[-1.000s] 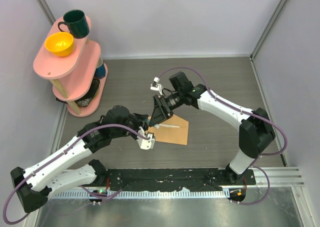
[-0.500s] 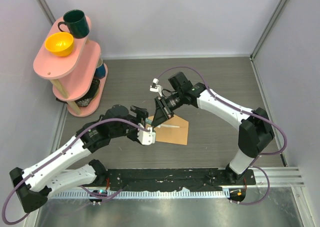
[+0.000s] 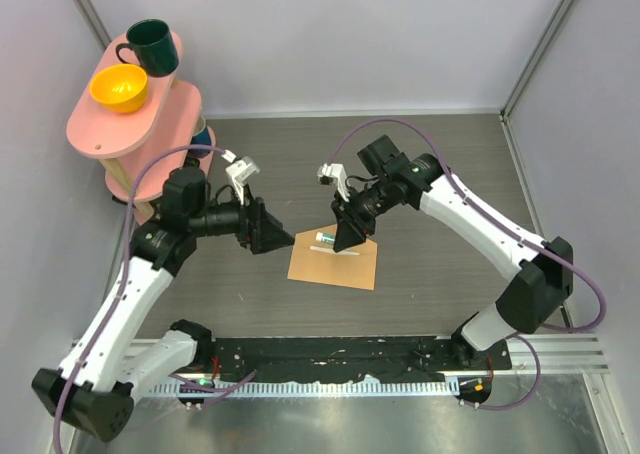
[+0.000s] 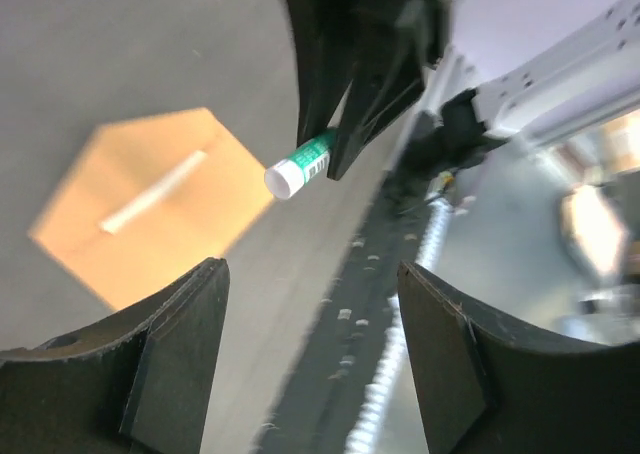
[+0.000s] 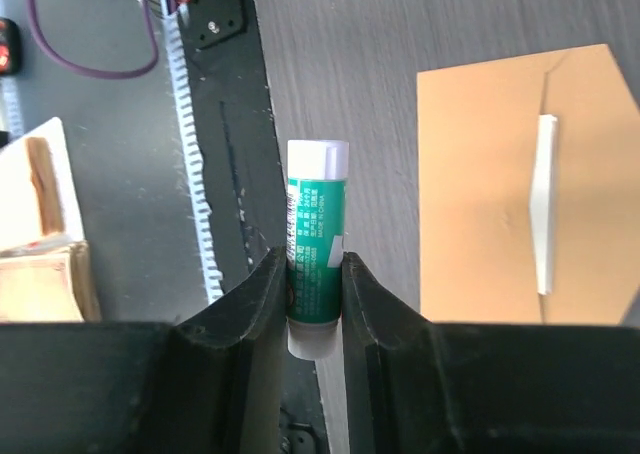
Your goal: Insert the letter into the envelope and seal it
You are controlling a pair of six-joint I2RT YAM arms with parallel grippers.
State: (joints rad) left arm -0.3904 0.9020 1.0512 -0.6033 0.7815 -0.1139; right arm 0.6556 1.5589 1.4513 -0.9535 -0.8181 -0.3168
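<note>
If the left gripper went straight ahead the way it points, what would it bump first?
Most likely the green glue stick clamped in the right gripper: its white end faces the open left gripper. Depth is unclear. The envelope lies off to one side of that line.

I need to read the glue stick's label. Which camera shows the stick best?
The right wrist view: the glue stick fills the centre, label facing, clamped in the right pincer. Left wrist shows it smaller, cap-first; the top view only a tiny green speck.
</note>
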